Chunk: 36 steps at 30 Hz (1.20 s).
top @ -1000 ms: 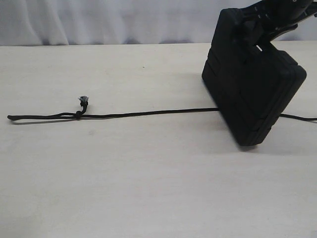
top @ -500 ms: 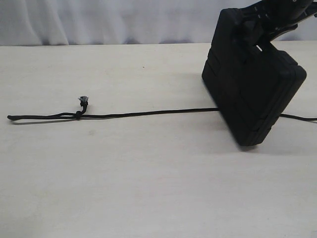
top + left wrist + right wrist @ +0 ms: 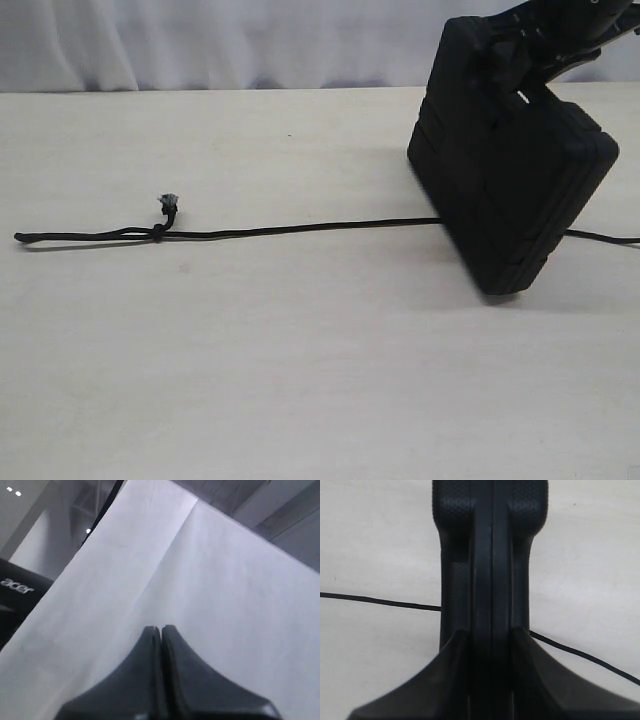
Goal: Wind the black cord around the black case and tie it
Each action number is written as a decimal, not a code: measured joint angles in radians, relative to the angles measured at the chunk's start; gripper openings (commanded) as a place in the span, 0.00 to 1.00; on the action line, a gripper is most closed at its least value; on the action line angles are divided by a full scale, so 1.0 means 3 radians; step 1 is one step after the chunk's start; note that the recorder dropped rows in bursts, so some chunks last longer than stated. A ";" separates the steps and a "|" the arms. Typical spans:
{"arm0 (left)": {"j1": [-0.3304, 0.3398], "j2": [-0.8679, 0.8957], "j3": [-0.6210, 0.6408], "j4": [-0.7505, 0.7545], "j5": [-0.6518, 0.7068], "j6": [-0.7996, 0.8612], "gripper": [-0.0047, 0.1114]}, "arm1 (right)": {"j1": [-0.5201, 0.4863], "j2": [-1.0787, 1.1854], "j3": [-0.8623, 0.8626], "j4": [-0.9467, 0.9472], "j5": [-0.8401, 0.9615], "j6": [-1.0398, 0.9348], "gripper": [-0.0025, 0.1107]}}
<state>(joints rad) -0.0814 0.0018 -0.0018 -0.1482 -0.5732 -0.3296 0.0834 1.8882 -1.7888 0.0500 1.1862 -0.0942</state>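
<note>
The black case point(image 3: 515, 185) stands tilted on one corner at the right of the table, held up by its handle end. My right gripper point(image 3: 520, 60) is shut on the black case point(image 3: 490, 555), one finger on each face. The black cord point(image 3: 290, 230) lies stretched across the table and passes under the case, showing again on its right point(image 3: 605, 237). Its looped end with the small frayed knot point(image 3: 166, 205) lies at the left. In the right wrist view the black cord point(image 3: 380, 601) runs behind the case on both sides. My left gripper point(image 3: 161, 628) is shut and empty, facing a white backdrop.
A pale wooden table point(image 3: 300, 370) fills the exterior view, with a white curtain point(image 3: 200, 40) behind its far edge. A black monitor point(image 3: 15, 595) shows in the left wrist view.
</note>
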 measured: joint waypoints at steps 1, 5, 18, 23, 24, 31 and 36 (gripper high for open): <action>0.0000 -0.0006 -0.0007 0.0068 -0.0062 -0.0104 0.04 | 0.0000 0.0000 0.0000 0.0000 0.0000 0.0000 0.06; 0.0000 0.0113 -0.0345 0.0431 0.0156 -0.0379 0.04 | 0.0000 0.0000 0.0000 0.0000 0.0000 0.0000 0.06; 0.0000 0.2387 -0.1548 0.2178 0.0514 -0.1705 0.04 | 0.0000 0.0000 0.0000 0.0016 0.0000 0.0000 0.06; 0.0000 0.3908 -0.2067 0.3054 0.0151 -0.1861 0.04 | 0.0000 0.0000 0.0000 0.0016 0.0000 0.0000 0.06; -0.0002 0.4069 -0.2165 0.3249 0.0229 -0.1989 0.04 | 0.0000 0.0000 0.0000 0.0016 0.0000 0.0000 0.06; -0.0008 0.5505 -0.3031 0.5742 0.1446 -0.3575 0.04 | 0.0000 -0.0005 0.0000 0.0016 0.0006 0.0000 0.06; 0.0001 0.5773 -0.3168 0.6292 0.3526 -0.3245 0.04 | 0.0000 -0.0005 0.0000 0.0016 0.0006 0.0000 0.06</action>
<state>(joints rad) -0.0810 1.7335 -0.9522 1.7396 0.4845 -1.3032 0.0834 1.8867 -1.7888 0.0548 1.1881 -0.0942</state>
